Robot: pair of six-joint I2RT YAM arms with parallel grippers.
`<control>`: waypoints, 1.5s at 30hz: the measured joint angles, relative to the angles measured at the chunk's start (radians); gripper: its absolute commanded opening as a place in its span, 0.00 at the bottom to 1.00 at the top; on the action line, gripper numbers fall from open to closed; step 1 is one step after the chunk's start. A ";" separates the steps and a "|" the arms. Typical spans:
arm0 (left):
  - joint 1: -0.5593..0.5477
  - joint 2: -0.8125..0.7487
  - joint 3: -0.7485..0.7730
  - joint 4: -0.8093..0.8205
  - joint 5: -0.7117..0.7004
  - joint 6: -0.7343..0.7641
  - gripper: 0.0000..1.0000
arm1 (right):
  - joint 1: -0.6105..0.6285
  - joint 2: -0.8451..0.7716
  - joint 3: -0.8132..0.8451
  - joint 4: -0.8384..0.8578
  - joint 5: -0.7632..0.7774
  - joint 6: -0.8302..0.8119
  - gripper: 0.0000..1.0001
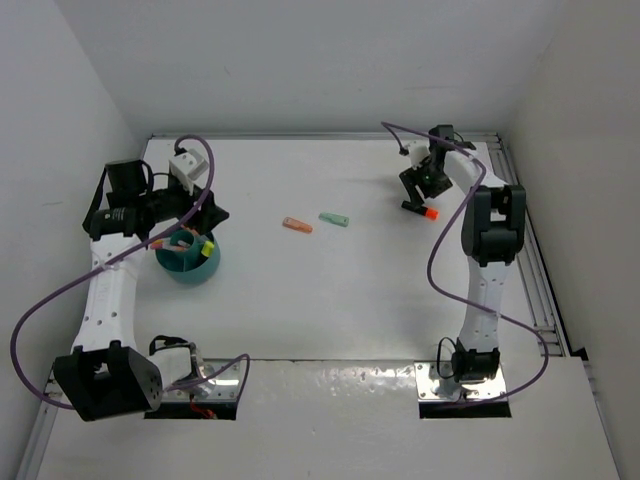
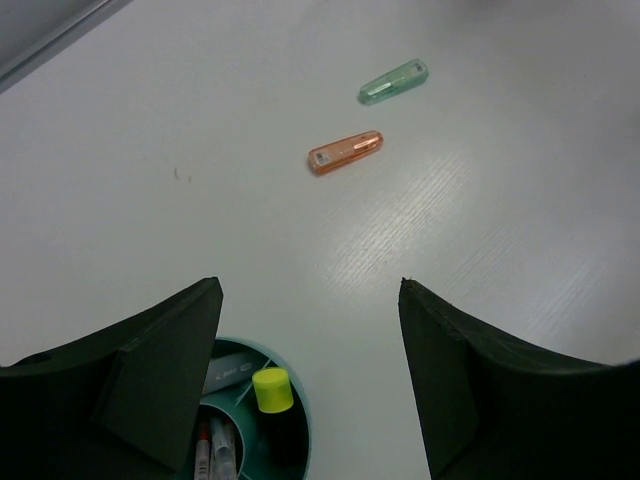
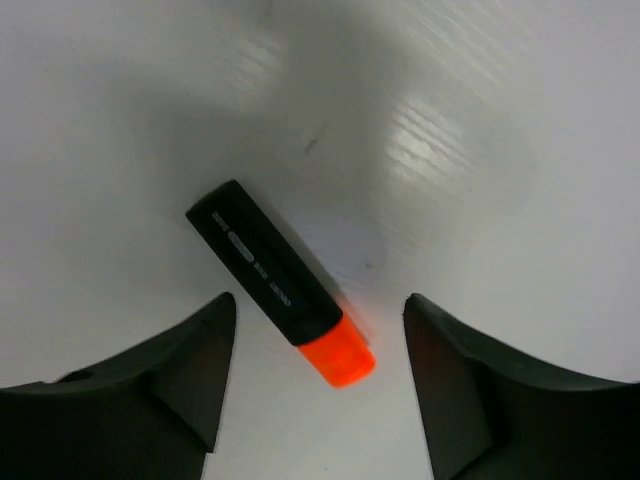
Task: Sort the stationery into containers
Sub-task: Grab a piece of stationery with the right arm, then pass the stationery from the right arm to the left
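Note:
The teal bowl (image 1: pixel 189 262) stands at the left of the table; my left gripper (image 1: pixel 195 232) hovers open just above it, empty. In the left wrist view the bowl (image 2: pixel 299 440) holds a black marker with a yellow cap (image 2: pixel 271 390) upright, plus other pens. An orange pen (image 1: pixel 297 225) and a mint green pen (image 1: pixel 334 219) lie mid-table. At the far right my right gripper (image 1: pixel 418 195) is open over a black highlighter with an orange cap (image 3: pixel 282 283), which lies flat between the open jaws, untouched.
White walls enclose the table on the left, back and right. A metal rail (image 1: pixel 530 260) runs along the right edge. Purple cables (image 1: pixel 440 245) loop from both arms. The arm bases sit at the near edge.

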 measured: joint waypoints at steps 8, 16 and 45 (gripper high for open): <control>-0.005 0.010 0.000 0.015 -0.012 -0.040 0.77 | 0.008 0.125 0.119 -0.057 -0.025 -0.021 0.48; -0.006 0.013 0.000 0.024 -0.028 -0.060 0.76 | 0.008 0.147 0.160 -0.079 -0.023 -0.049 0.09; -0.861 -0.189 -0.297 -0.089 -0.227 0.607 0.67 | 0.570 -0.158 -0.269 -0.077 -0.668 0.847 0.00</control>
